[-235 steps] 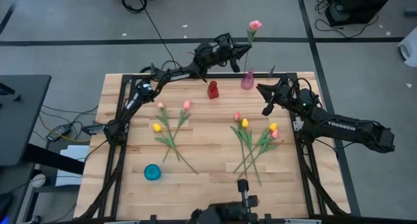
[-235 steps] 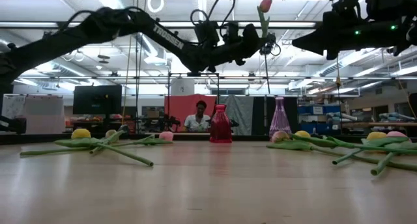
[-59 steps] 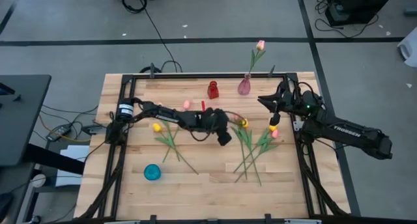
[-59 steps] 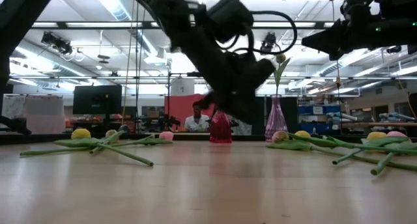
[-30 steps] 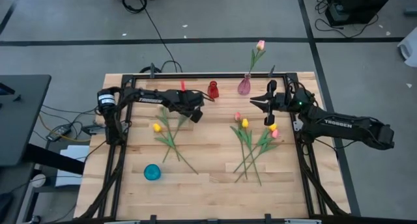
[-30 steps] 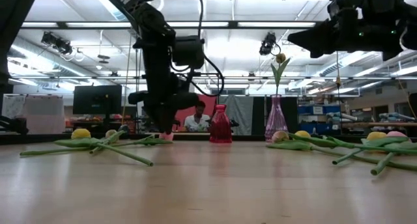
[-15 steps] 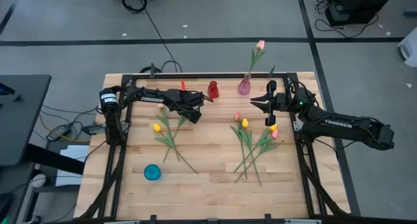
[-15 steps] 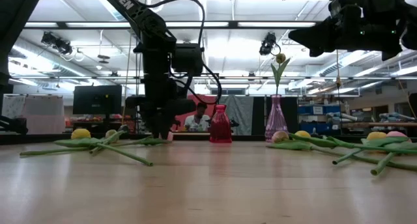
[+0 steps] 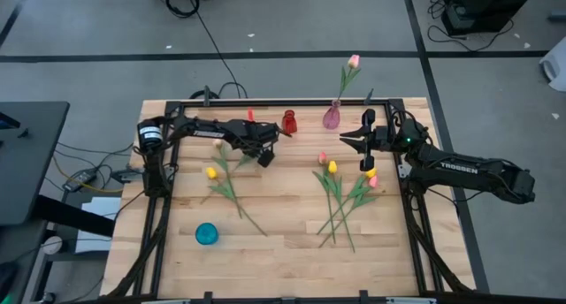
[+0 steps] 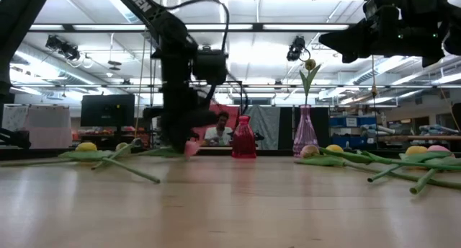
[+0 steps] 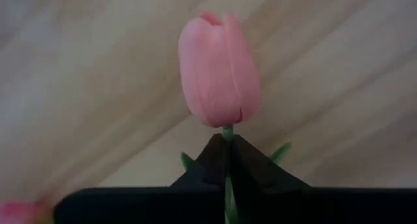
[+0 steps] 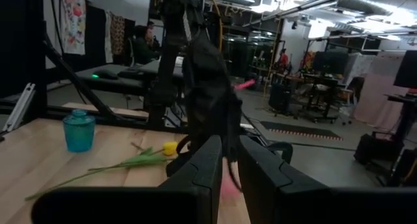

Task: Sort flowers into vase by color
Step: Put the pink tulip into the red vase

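Left of the red vase (image 9: 289,122), the left gripper (image 9: 263,155) is clamped on a pink tulip's (image 11: 218,71) stem just below its bud, low over the table (image 9: 283,242), while the right gripper (image 9: 361,152), jaws slightly parted and empty, hovers to the vase's right.

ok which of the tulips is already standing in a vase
The pink tulip in the pale pink vase at the table's far edge; all the others lie on the table or sit in a gripper.

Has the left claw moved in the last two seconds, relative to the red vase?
Yes. The left claw was right of and nearer than the red vase; it has swung back to the vase's left and is shut on a pink tulip.
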You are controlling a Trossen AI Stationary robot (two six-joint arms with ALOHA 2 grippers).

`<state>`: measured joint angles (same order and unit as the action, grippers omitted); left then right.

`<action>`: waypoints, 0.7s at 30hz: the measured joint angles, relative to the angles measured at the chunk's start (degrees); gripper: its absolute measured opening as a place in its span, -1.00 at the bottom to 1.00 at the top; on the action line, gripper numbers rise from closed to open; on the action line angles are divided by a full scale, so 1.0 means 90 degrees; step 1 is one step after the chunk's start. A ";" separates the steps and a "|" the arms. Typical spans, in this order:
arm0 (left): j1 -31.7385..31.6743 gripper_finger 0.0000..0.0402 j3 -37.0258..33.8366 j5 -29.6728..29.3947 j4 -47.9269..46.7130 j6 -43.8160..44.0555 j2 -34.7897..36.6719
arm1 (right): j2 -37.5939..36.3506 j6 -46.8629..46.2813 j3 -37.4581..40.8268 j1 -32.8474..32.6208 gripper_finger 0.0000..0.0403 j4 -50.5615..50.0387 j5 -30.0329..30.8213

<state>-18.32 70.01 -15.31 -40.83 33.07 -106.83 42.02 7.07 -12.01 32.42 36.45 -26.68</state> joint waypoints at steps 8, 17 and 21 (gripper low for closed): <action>0.0213 -0.91 0.1699 -0.0528 0.0349 -0.0984 0.0396 | -0.0002 -0.0002 0.0000 0.0015 -0.69 -0.0010 -0.0002; 0.0663 -0.89 0.2854 -0.0548 0.1212 -0.2503 0.0656 | -0.0002 -0.0002 0.0000 0.0051 -0.69 -0.0056 -0.0006; 0.0738 -0.89 0.2732 -0.0668 0.2337 -0.3351 0.0676 | -0.0002 -0.0065 0.0000 0.0049 -0.69 0.0000 -0.0022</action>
<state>-11.68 94.60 -21.32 -19.79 2.90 -100.75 42.00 6.48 -12.01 32.86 36.45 -26.88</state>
